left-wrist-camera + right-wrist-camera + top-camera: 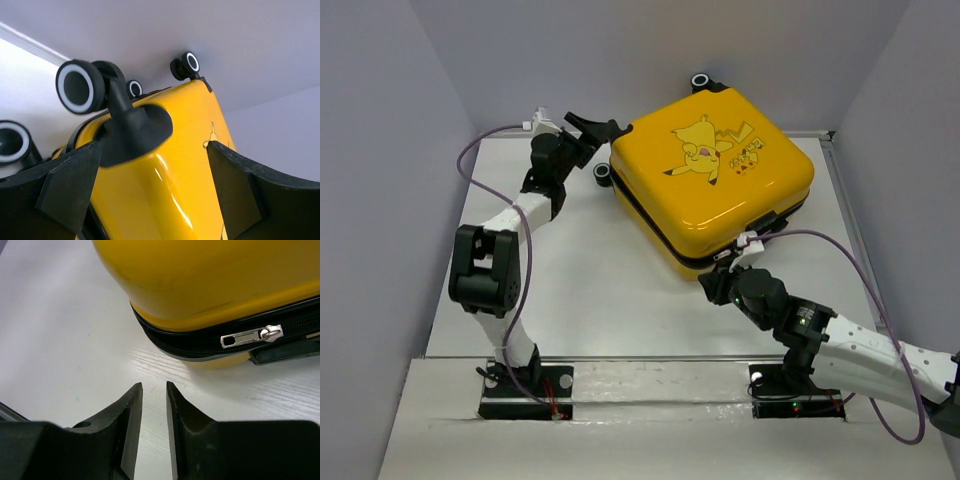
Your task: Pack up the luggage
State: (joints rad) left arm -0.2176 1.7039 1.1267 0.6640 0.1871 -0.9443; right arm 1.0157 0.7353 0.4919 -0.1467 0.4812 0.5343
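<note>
The luggage (710,180), a yellow hard-shell suitcase with a Pikachu print, lies closed on the white table, wheels toward the back. My left gripper (610,133) is open, its fingers straddling the suitcase's back-left corner by a wheel mount; in the left wrist view (152,146) the yellow shell (175,185) fills the gap between the fingers. My right gripper (717,280) is above the table at the suitcase's near corner. In the right wrist view (154,386) its jaws stand a narrow gap apart and empty, just short of the black zipper and its silver pull (250,336).
Black-and-white wheels stick out at the back (701,80) and back left (603,174). Grey walls close in on three sides. The table's raised edge (840,190) runs along the right.
</note>
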